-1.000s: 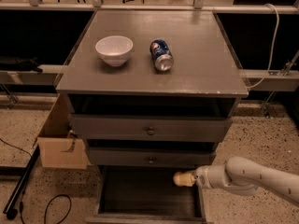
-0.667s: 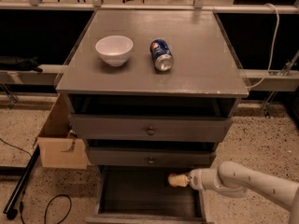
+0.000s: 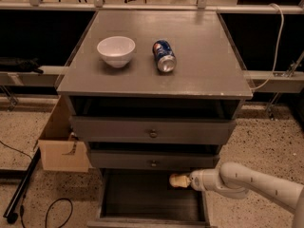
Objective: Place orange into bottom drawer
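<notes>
Mid-placement, by the look of it. Already done: bottom drawer (image 3: pixel 142 201) pulled out, with dark bare floor showing at 6 o'clock of the view. Reaches in from 4 o'clock with the pale arm (image 3: pixel 259 183), putting hand (image 3: pixel 179 180) over the drawer's 1 o'clock corner, just under the front of the middle drawer (image 3: pixel 153 161). Hand is shut, but cannot confirm a grip on anything. No clean sight of orange: none on worktop (image 3: pixel 206 63), none on the visible drawer floor. Only a pale yellowish lump at the hand's tip, so probably carried there, but unconfirmed. Left to do, judging from this: lower a little, let go inside the drawer, back out toward 3 o'clock. Not yet counted as placed. Against one second back: hand shifted toward 9 o'clock, further in over the drawer floor. Against the nearer earlier frame: almost the same spot, maybe a touch higher. Same as before on worktop: white bowl (image 3: pixel 116 50) at 10 o'clock, soda can (image 3: pixel 164 56) lying on its side at the bowl's 3 o'clock, near but not touching. Top drawer (image 3: pixel 153 131) and middle drawer unchanged. Cardboard box (image 3: pixel 59 148) on the floor at 9 o'clock of the cabinet, unmoved.
</notes>
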Tool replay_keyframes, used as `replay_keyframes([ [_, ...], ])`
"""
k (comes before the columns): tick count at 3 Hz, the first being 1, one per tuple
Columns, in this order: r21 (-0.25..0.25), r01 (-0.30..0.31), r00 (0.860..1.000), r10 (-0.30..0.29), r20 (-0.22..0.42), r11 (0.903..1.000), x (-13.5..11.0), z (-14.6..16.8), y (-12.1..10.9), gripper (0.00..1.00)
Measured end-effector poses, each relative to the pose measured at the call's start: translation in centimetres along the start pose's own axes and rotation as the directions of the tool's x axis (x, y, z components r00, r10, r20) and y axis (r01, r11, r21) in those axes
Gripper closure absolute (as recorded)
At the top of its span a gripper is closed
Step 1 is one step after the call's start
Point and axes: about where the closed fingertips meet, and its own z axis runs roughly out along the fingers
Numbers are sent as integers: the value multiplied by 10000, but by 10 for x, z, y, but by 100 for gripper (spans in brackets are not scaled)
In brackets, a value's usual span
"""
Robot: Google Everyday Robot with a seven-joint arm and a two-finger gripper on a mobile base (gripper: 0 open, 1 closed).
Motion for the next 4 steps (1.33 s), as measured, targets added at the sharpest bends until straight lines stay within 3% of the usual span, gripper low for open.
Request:
replay_keyframes([
  [1,-74,307,9995,-306,30,9995,23,19,-5,100],
  [2,84,209,9995,-207,-244,9997,62,47,-26,100],
  [4,172,41,9991,-33,-425,9998,69,62,-31,100],
])
